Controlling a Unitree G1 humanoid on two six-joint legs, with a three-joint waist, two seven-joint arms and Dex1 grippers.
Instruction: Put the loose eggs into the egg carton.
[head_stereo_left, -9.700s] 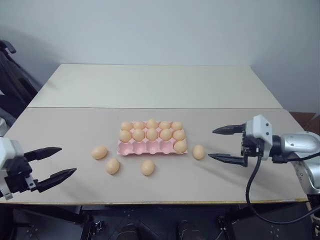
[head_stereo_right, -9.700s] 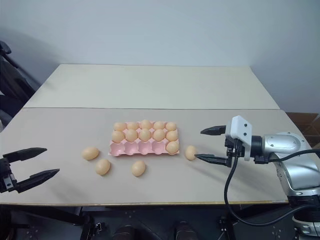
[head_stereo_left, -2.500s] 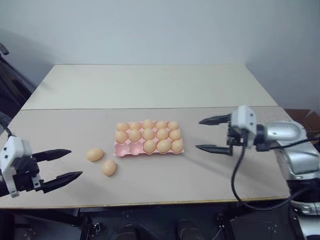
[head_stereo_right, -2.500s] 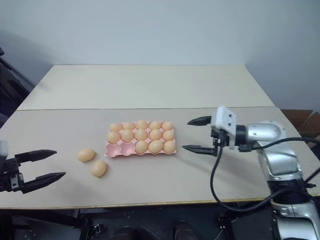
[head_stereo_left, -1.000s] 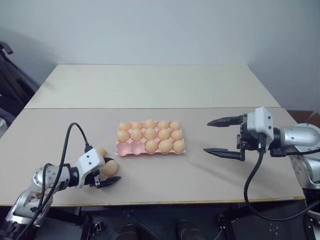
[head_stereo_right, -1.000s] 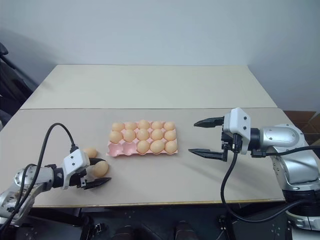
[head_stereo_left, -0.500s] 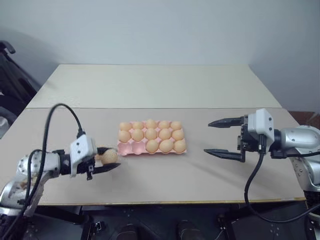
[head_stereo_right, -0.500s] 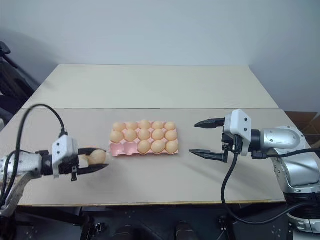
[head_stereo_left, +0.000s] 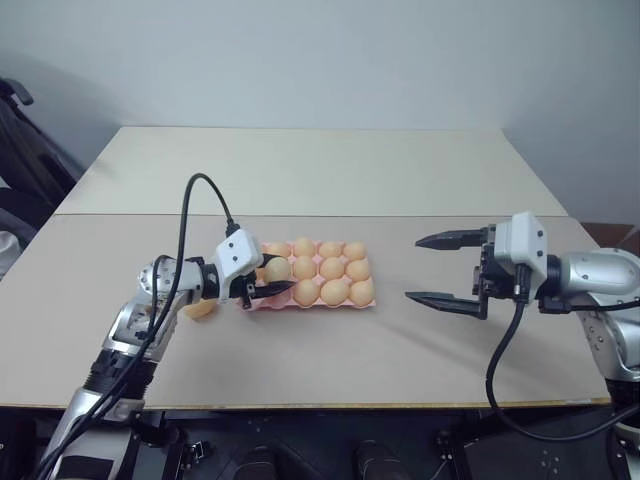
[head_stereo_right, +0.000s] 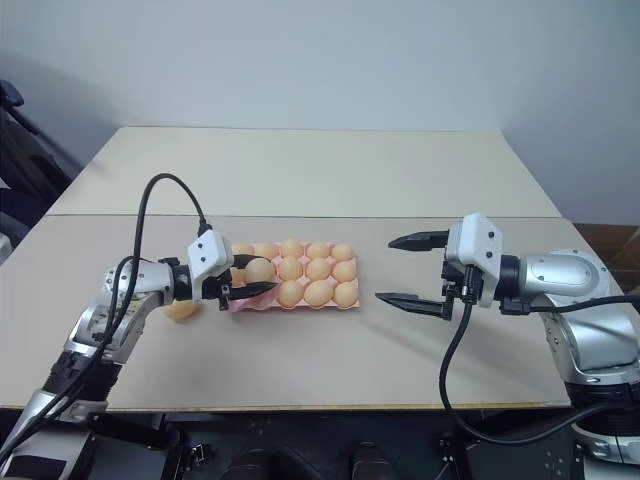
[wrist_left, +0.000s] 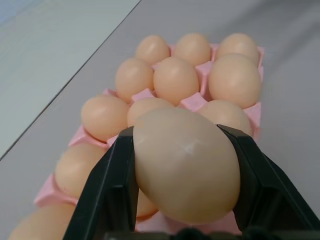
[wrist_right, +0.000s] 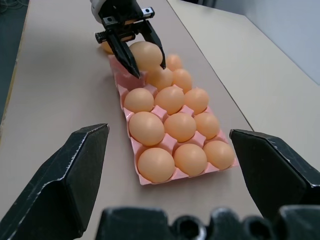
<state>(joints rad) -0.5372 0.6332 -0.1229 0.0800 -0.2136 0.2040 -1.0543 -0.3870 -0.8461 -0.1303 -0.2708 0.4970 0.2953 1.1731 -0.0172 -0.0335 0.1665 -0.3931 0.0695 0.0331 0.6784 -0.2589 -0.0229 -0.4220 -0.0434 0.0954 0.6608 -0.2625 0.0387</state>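
Observation:
My left gripper (head_stereo_left: 280, 276) is shut on a tan-orange egg (wrist_left: 186, 165) and holds it just above the left end of the pink egg carton (head_stereo_left: 318, 304). Tan eggs fill most of the carton's cups, and the near-left cups lie under the gripper. Another loose egg (head_stereo_right: 181, 310) rests on the table left of the carton, partly behind my left arm. Right of the carton, my right gripper (head_stereo_left: 440, 270) hovers open with nothing between its fingers, pointing toward the carton. The right wrist view looks along the carton to the held egg (wrist_right: 146, 54) at its far end.
The carton sits mid-table on the near beige tabletop (head_stereo_left: 330, 350). A second, paler tabletop (head_stereo_left: 300, 170) adjoins behind it. A black cable (head_stereo_left: 190, 210) loops above my left arm. A dark chair (head_stereo_left: 25, 150) stands at the far left.
My left gripper closed on a loose egg on the table, lifted it and carried it right to the carton's left end. The right arm has moved too.

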